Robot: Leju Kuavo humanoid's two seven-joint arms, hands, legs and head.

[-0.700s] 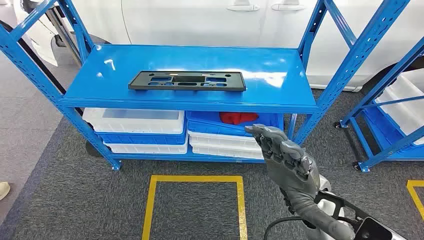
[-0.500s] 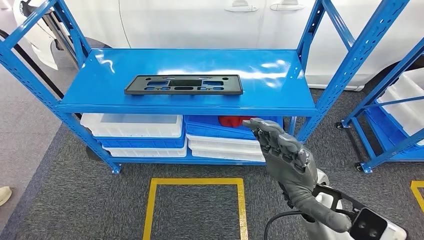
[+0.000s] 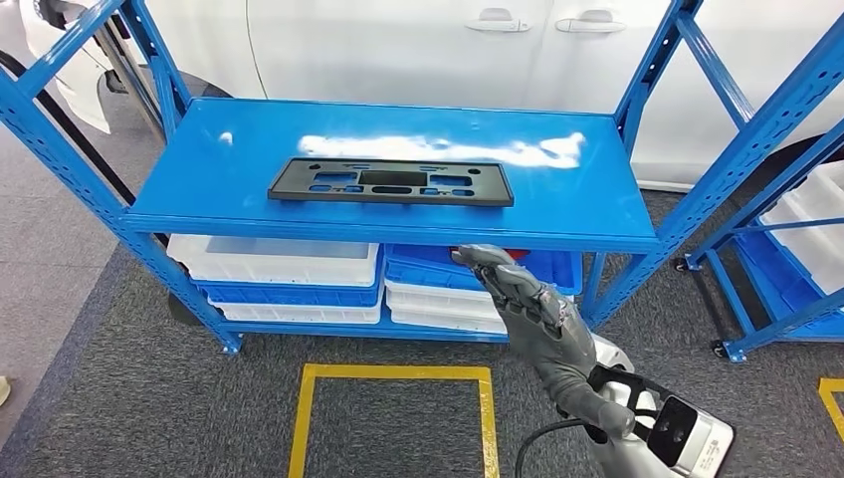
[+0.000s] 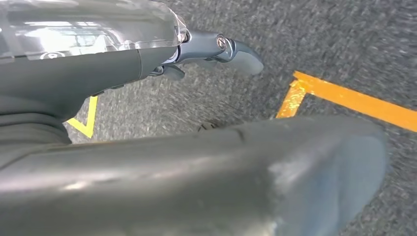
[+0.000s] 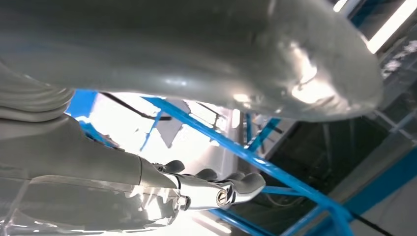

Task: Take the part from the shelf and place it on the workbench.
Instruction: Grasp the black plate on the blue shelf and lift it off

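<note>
Flat black part (image 3: 391, 181) lying on the blue shelf (image 3: 597, 199) — right hand (image 3: 527, 304) below it, fingers apart, holding nothing.

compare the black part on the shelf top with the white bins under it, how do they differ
The black part is a flat, thin frame with cut-out openings; the white bins are deep, solid-walled trays. The black part lies alone on the open top shelf, while the white bins sit stacked with blue bins on the lower level. Both are long rectangles lying level on the same blue rack.
</note>
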